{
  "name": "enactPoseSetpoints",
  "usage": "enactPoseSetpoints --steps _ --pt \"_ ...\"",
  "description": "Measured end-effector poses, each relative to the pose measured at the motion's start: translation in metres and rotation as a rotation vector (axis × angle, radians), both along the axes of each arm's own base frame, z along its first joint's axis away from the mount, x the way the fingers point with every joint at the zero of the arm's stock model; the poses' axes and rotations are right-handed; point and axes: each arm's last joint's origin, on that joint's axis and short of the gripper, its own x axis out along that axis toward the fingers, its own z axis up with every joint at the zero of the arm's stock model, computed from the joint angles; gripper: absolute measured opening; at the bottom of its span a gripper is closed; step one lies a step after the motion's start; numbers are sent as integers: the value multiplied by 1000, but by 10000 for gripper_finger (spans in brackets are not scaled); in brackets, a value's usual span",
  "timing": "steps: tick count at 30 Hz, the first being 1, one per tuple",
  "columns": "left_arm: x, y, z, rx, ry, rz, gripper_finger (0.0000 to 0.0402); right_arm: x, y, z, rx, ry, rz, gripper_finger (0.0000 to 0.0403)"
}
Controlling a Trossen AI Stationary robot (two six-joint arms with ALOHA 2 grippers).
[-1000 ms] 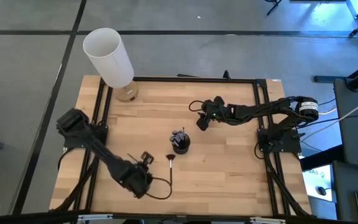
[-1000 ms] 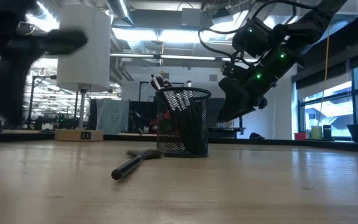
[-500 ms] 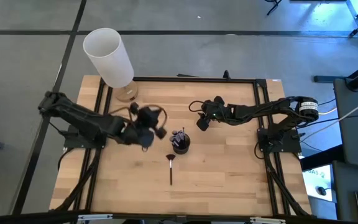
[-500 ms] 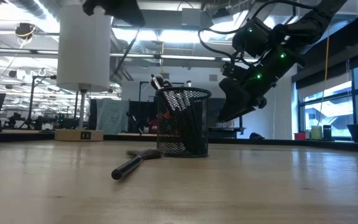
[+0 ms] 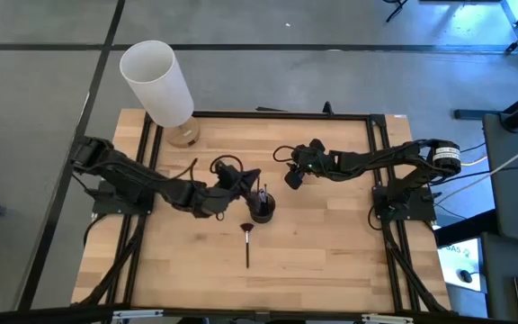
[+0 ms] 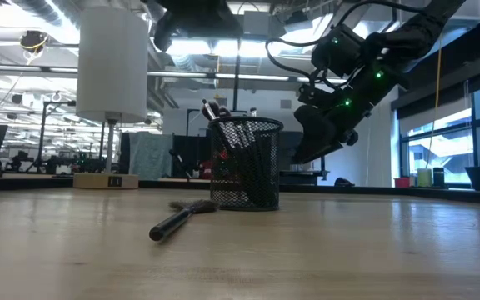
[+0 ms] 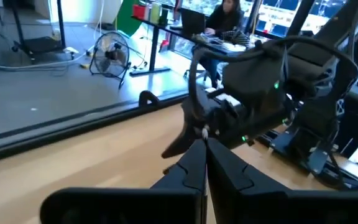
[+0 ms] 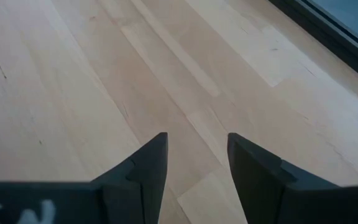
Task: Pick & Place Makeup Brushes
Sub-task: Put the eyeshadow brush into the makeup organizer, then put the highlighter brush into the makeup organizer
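White cylindrical lamp [image 5: 157,83] stands at the table's [image 5: 331,234] far left corner. Left gripper [image 5: 257,183] — pinched shut, holding a thin dark makeup brush [image 5: 263,193] — hovers over the black mesh round cup [image 5: 261,208]. This looks like the drop-in step; next it should lower the stick in and let go. The held brush stands roughly upright; tip end can't be told. Other brush tips [image 6: 212,108] poke up from the cup. One dark fan-tipped brush [image 5: 246,243] lies on the wood just beside the cup, long axis front-to-back, fan toward the cup. Right gripper [image 8: 191,163] — part open, empty — waits right of the cup.
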Motion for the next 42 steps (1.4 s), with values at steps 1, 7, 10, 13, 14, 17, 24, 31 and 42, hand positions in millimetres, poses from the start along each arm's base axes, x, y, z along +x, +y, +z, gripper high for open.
enactPoseSetpoints --steps 1,7,10,13,14,17,24,31,42 --pt "2 -1 -3 -3 -1 0 5 0 0 0 0 0 0 167" --pt "17 -9 -35 -37 10 10 7 0 0 0 1 -1 -1 167" --pt "23 -13 -49 -36 18 11 7 0 0 0 8 -6 -8 167" --pt "26 -16 -53 -33 33 -22 10 0 1 0 14 -8 -9 167" --pt "26 -16 -53 -31 38 -31 12 0 1 -1 16 -4 -8 167" --pt "25 -18 -53 -17 52 -44 24 0 4 -2 26 6 -6 167" --pt "17 -38 -49 33 62 -39 77 0 18 -4 61 18 -2 167" --pt "5 -66 -45 152 143 -120 118 1 42 -6 58 17 15 167" --pt "-11 -61 -66 -75 273 -180 122 -1 56 -6 -32 41 -27 167"
